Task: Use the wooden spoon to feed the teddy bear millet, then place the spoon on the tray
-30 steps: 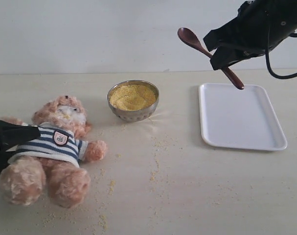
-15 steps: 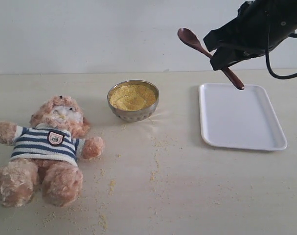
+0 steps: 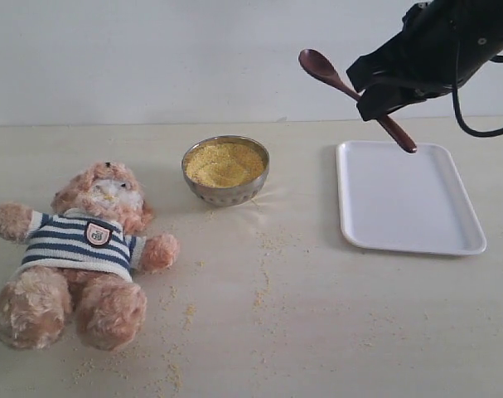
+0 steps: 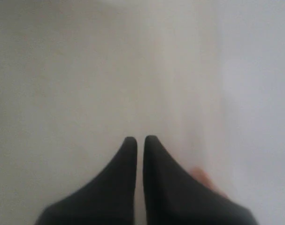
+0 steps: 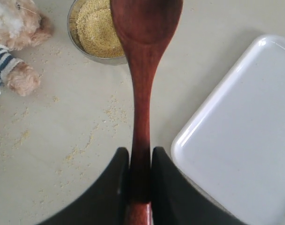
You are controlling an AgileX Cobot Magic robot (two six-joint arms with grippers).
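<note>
The teddy bear (image 3: 85, 249) lies on its back at the left of the table, its arm and muzzle also showing as the teddy bear (image 5: 13, 42). Millet (image 3: 224, 162) fills a small steel bowl (image 3: 226, 192) at the middle back; the millet (image 5: 96, 26) shows in the wrist view too. High at the right, my right gripper (image 5: 140, 152) is shut on the handle of the wooden spoon (image 5: 142, 70). The spoon (image 3: 321, 66) hangs in the air above the tray's far left edge, its bowl pointing left. The white tray (image 3: 433, 232) lies under it. My left gripper (image 4: 140, 139) is shut on nothing, out of the exterior view.
Loose millet specks (image 3: 263, 286) are scattered over the table between bear, bowl and tray. A cable (image 3: 483, 124) loops down from the right arm above the tray's back edge. A pale wall rises behind the table.
The left gripper has let go of the bear, pulled out of the exterior view and shut. The bear has settled back flat. The right arm with the spoon has barely moved.
</note>
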